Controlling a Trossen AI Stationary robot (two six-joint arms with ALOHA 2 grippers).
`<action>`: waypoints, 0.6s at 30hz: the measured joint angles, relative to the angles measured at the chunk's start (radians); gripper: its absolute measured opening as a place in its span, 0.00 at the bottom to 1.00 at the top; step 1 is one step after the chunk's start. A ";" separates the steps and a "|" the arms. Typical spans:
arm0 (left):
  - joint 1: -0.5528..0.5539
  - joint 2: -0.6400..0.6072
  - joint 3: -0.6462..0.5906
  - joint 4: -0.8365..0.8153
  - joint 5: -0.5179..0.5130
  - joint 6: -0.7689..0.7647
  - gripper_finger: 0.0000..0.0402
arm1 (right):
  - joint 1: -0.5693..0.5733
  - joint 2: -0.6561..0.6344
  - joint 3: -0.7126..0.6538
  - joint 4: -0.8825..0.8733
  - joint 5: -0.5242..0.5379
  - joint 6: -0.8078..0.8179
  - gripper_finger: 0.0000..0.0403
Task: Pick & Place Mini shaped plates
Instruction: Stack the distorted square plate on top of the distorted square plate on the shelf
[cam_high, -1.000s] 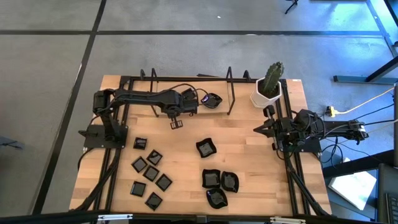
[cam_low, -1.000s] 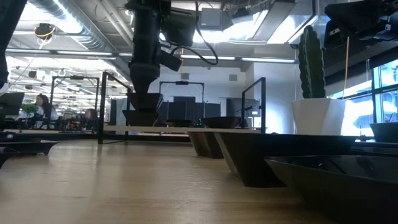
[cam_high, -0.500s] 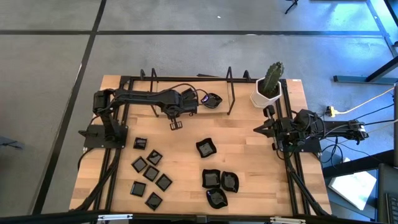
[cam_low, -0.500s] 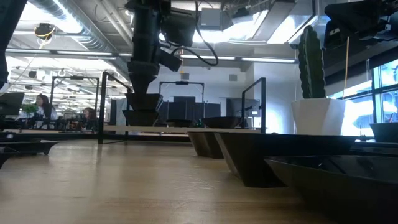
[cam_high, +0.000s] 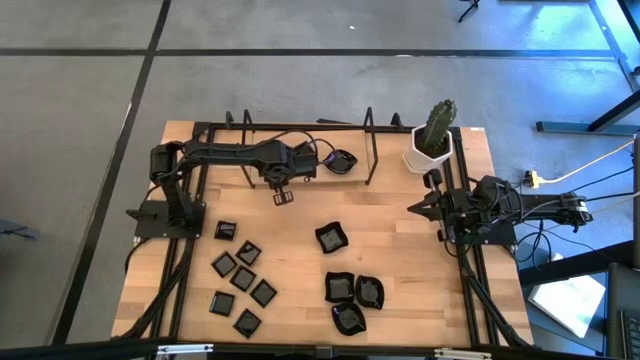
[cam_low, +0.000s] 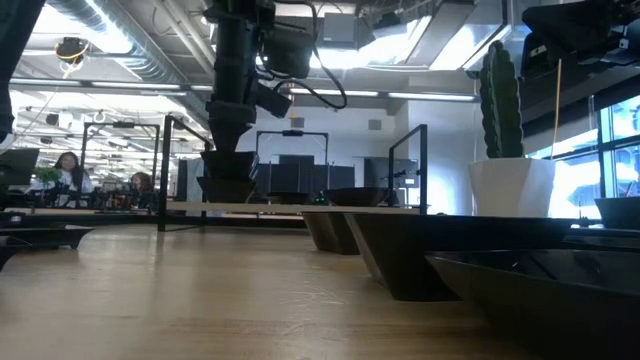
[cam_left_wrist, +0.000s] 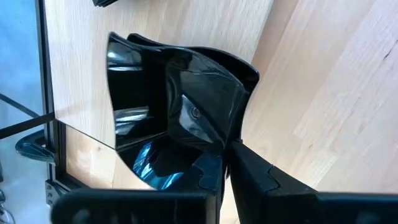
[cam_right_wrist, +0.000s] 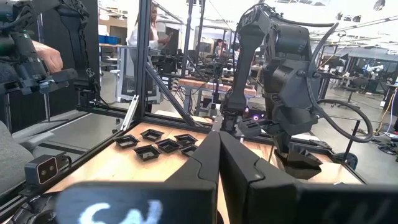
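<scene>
I see a glossy black wavy-edged plate (cam_left_wrist: 177, 118) (cam_high: 338, 162) filling the left wrist frame's centre, tilted on edge, at the left gripper; fingers' grip on it: cannot tell. Right gripper (cam_high: 418, 207), right-centre of the high view over the surface (cam_high: 400, 260), clenched empty.

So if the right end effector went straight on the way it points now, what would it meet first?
Probably the left arm, which stands right in line beyond the shut right end effector in its wrist view, over a wavy-edged plate. Depth is unclear, so it might pass beside it.
</scene>
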 joint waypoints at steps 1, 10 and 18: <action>0.000 0.000 0.000 0.000 0.000 0.002 0.07 | 0.000 0.000 0.000 0.000 0.000 0.000 0.02; 0.000 0.000 0.000 0.002 0.000 0.020 0.16 | 0.000 0.000 0.000 0.000 0.000 0.000 0.02; 0.000 0.000 0.000 0.009 -0.002 0.035 0.27 | 0.000 0.000 0.000 0.000 0.000 0.000 0.02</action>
